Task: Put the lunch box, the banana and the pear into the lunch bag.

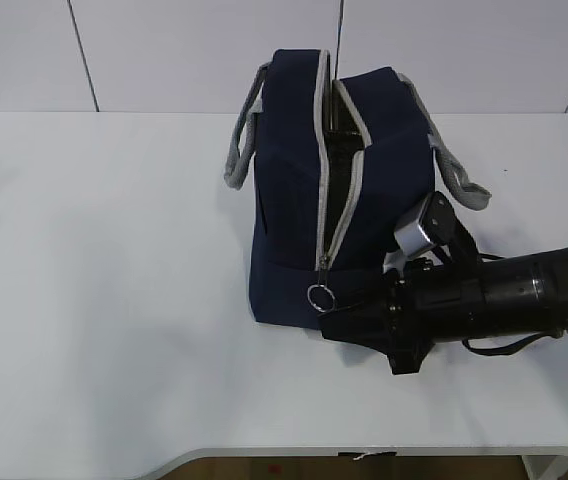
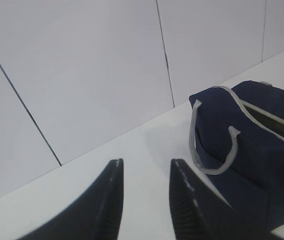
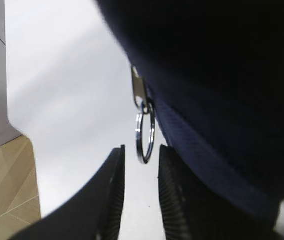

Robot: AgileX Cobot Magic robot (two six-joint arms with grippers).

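Bag (image 1: pixel 289 230) first: it stands upright on the white table (image 1: pixel 94 300), a little right of the middle and toward the far edge. It is navy blue, boxy, with a grey zipper (image 1: pixel 322 150) that runs from the top down the near face. The zipper is open along this length, and through the dark gap I see nothing clear of the inside. One grey handle (image 1: pixel 242 135) hangs on the bag's left side and another handle (image 1: pixel 459 175) on its right side; in my left wrist view the left one makes a loop against the blue fabric.

My right arm (image 1: pixel 524 295) lies low over the table and comes in from the right edge, its front end at the bottom of the bag's near face. My right claw (image 3: pixel 141 172) is just below the metal ring (image 3: pixel 145 136) that hangs from the zipper slider. Its two fingers (image 3: pixel 113 190) stand a little apart, with a narrow gap, and the ring's lower edge is just above this gap. I cannot tell if a finger touches the ring; it does not look clamped.

My left claw (image 2: pixel 144 195) is well apart from the bag, above the table on the left side. Its fingers are partly spread and there is nothing between them.
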